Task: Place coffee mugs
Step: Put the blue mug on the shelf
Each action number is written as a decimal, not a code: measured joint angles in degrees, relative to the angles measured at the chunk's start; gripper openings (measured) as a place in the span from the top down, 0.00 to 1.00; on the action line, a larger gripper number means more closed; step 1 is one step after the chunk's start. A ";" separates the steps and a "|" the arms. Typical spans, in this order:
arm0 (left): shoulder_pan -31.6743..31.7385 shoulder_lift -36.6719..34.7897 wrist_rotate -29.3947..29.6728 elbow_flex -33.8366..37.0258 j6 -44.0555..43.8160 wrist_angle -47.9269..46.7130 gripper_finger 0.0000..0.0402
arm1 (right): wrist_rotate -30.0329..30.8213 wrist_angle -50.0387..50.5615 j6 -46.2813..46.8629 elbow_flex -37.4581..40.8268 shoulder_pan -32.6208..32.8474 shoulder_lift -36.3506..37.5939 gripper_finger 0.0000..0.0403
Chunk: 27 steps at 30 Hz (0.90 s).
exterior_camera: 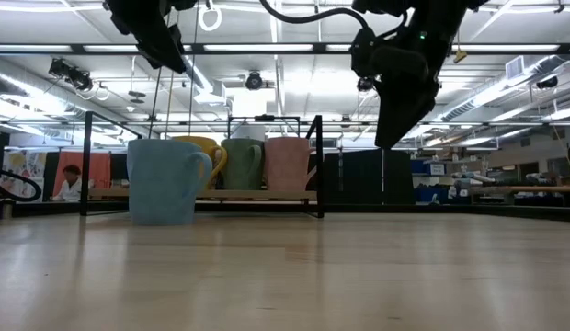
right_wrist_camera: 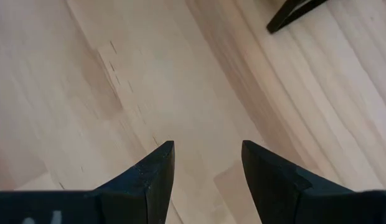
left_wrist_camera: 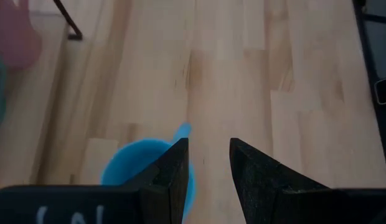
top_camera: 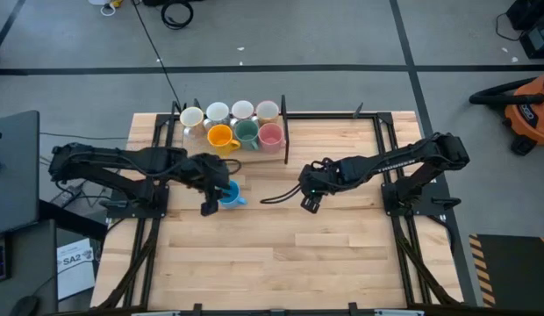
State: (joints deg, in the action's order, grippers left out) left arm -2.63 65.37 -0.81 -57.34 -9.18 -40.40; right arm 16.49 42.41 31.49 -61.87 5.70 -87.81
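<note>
A light blue coffee mug [top_camera: 230, 194] stands upright on its base on the wooden table [top_camera: 281, 254], left of the middle, handle [left_wrist_camera: 183, 129] toward the right. My left gripper [top_camera: 208, 205] hangs open above and just left of it, well clear of it in the low view [exterior_camera: 162, 41]. In the left wrist view the mug [left_wrist_camera: 134, 168] shows beside one finger, not between the two. My right gripper [top_camera: 309, 202] hangs open over bare wood right of the middle. Orange [top_camera: 222, 138], green [top_camera: 246, 133] and pink [top_camera: 270, 135] mugs and several white ones [top_camera: 218, 111] stand at the far edge.
The far mugs stand in a low black-framed rack [top_camera: 284, 132] with upright posts. A black cable [top_camera: 276, 197] loops down from the right arm over the table's middle. Black arm mounts stand at the left [top_camera: 145, 206] and right [top_camera: 412, 202] edges. The near half is open wood.
</note>
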 joint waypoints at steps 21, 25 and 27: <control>-7.92 12.83 13.71 0.00 -14.58 -0.18 0.69 | -1.18 -4.73 -0.12 2.82 -0.03 -0.02 0.52; -8.16 15.16 13.99 0.00 -16.88 -0.19 0.69 | -1.20 -5.31 -0.12 2.82 -0.01 -0.02 0.52; -8.14 16.50 14.47 0.00 -17.55 -0.21 0.69 | -1.20 -5.41 -0.12 2.82 -0.03 -0.02 0.52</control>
State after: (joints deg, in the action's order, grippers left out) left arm -10.76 81.88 13.66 -57.34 -26.73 -40.61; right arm 15.29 37.00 31.38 -59.05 5.67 -87.83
